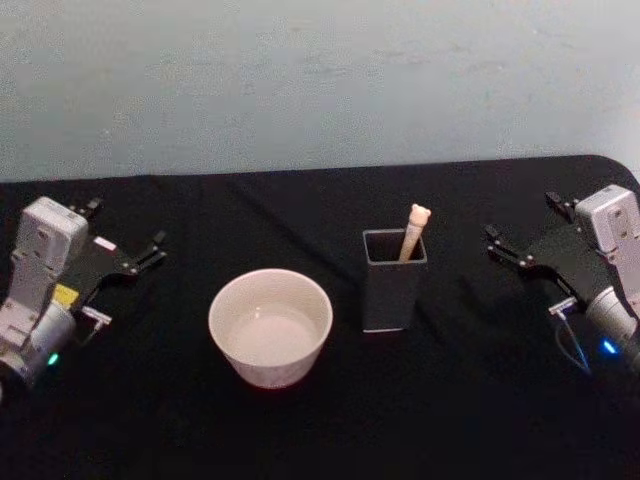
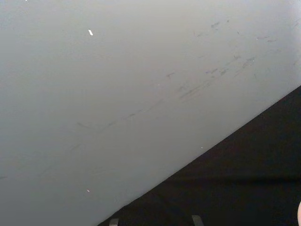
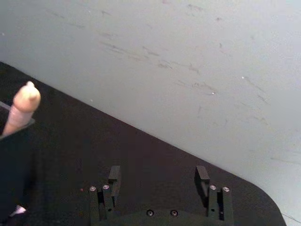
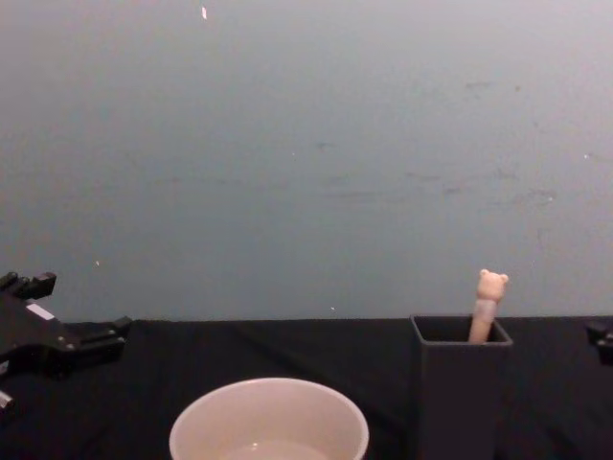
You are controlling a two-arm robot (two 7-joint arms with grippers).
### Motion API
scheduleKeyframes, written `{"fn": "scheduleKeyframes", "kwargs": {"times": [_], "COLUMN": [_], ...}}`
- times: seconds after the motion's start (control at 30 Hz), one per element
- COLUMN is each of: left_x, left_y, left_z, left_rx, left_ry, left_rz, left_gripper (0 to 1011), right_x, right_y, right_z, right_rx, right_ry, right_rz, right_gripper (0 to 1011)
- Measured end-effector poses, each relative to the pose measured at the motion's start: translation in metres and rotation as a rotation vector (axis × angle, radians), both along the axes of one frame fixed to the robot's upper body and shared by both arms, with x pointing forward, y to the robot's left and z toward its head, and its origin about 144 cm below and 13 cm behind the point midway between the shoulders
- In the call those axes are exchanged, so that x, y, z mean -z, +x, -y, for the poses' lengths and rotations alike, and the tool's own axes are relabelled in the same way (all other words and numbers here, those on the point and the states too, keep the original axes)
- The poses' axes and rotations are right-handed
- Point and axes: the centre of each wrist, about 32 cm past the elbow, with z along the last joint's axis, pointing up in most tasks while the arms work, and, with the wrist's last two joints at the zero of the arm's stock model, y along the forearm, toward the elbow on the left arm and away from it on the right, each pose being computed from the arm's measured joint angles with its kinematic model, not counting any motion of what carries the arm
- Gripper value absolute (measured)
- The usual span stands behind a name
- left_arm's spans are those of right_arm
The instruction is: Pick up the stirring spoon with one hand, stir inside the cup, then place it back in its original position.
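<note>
The stirring spoon [image 1: 415,230] stands in the dark grey square holder [image 1: 393,285] right of centre, its peach handle and bear head [image 4: 492,284] sticking out above the rim; the bowl end is hidden inside. The cream-white cup [image 1: 270,325] sits on the black table to the holder's left, about a hand's width away. My right gripper [image 1: 523,218] hovers open to the right of the holder, fingers pointing toward the back wall. In the right wrist view its fingers [image 3: 202,175] are spread, with the spoon handle [image 3: 21,110] off to one side. My left gripper [image 1: 125,245] hovers open at the far left.
A black cloth covers the table [image 1: 470,400], and its far edge meets a pale grey-blue wall [image 1: 320,80]. The table's far right corner [image 1: 610,165] is rounded. Bare cloth lies between each gripper and the cup and holder.
</note>
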Motion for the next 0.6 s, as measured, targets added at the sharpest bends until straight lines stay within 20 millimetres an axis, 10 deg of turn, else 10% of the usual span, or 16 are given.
{"fn": "scheduleKeyframes", "kwargs": {"times": [0.6], "left_x": [0.000], "left_y": [0.000], "left_z": [0.000], "left_rx": [0.000], "left_ry": [0.000], "left_rz": [0.000], "left_gripper": [1001], "right_x": [-0.026], "right_y": [-0.011], "right_z": [0.004], "right_rx": [-0.254], "right_ry": [0.346], "right_rz": [-0.085], "right_gripper": [1002]}}
